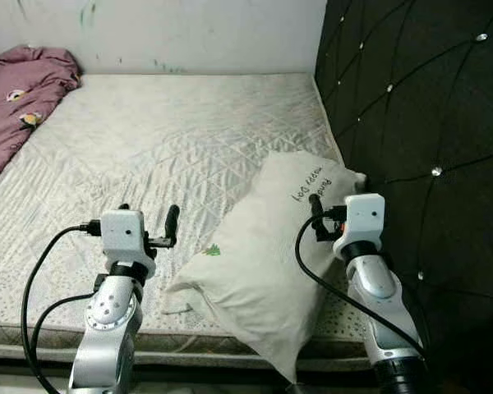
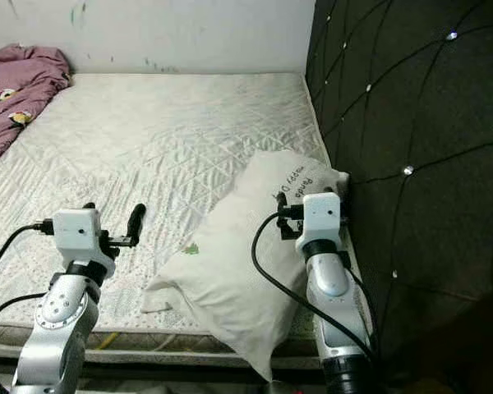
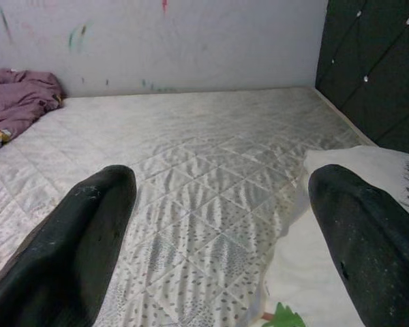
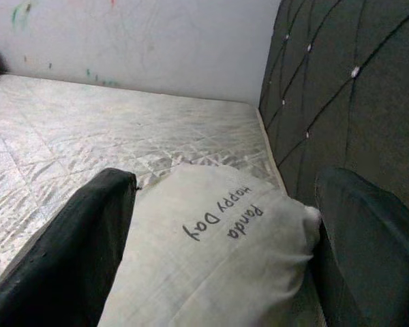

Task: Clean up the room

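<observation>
Arms first, nearest my camera: I see both raised over the near edge of the mattress [image 1: 148, 139]. My left gripper [image 1: 152, 215] hovers above the mattress just beside the pillow [image 1: 263, 254], on the side away from the headboard; its fingers [image 3: 88, 231] are spread wide and grasp nothing. My right gripper [image 1: 319, 215] sits over the pillow's headboard-side end, fingers [image 4: 82, 245] likewise spread apart, straddling that end without clamping it; I cannot tell whether either finger touches the fabric.

Next out, the pillow lies tilted across the mattress corner nearest the headboard [image 1: 419, 107]. One end overhangs the near mattress edge; the other end rests against the headboard. Printed lettering reading "Happy Day" and a small green mark are visible on its cover.

Beyond the pillow, the quilted mattress surface runs to the wall [image 1: 189, 33]. Farthest from the pillow, at the corner opposite the headboard, I see a crumpled purple blanket [image 1: 20, 94] lying on the mattress.
</observation>
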Robot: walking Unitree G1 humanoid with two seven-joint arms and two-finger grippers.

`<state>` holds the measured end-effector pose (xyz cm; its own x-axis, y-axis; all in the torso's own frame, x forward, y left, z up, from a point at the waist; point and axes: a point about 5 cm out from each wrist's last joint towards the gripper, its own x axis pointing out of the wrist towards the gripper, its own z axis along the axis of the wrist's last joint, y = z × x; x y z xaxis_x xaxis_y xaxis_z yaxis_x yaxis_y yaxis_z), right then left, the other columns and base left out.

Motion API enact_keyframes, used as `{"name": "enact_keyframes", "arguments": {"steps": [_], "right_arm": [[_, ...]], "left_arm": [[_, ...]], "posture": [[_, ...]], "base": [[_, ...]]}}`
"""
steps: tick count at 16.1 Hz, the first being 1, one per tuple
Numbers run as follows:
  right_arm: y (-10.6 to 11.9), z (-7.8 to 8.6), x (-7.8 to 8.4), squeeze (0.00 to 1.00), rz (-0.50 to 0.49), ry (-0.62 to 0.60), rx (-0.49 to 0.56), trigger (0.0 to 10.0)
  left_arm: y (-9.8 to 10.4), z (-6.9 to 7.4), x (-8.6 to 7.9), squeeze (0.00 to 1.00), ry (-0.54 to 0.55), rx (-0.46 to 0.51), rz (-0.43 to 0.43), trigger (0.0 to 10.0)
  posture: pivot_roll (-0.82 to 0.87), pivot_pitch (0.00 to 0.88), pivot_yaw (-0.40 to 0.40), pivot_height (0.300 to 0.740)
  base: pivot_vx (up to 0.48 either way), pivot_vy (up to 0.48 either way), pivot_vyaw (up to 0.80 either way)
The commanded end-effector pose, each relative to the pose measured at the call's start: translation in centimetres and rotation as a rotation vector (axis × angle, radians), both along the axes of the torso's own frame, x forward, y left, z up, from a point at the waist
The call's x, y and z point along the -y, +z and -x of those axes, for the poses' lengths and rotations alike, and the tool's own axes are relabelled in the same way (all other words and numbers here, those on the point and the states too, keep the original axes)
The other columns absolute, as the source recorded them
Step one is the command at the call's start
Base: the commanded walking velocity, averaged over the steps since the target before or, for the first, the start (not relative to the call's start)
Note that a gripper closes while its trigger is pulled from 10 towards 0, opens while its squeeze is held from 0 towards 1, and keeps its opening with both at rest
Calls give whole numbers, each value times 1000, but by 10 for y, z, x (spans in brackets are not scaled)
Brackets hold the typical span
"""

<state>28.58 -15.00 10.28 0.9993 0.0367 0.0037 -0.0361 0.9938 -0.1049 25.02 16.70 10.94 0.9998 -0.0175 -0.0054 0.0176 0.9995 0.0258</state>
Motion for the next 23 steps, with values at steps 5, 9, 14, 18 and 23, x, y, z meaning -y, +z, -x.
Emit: {"name": "enact_keyframes", "arguments": {"steps": [5,9,14,18,23], "right_arm": [[9,0,4,0,-2,1,32,10000],[10,1,6,0,-6,-9,33,10000],[8,5,11,0,11,-14,33,10000],[6,6,8,0,-8,-1,24,10000],[5,4,7,0,-15,14,25,10000]], "left_arm": [[8,-4,-1,0,8,19,16,10000],[10,-5,2,0,-3,18,22,10000],[10,-8,3,0,3,24,32,10000],[9,-7,2,0,6,19,34,10000],[8,-10,3,0,6,22,31,10000]], "posture": [[8,5,35,740],[5,13,38,740],[-2,2,25,740],[0,0,27,740],[1,0,22,681]], "base": [[0,0,0],[0,0,0],[0,0,0],[0,0,0],[0,0,0]]}}
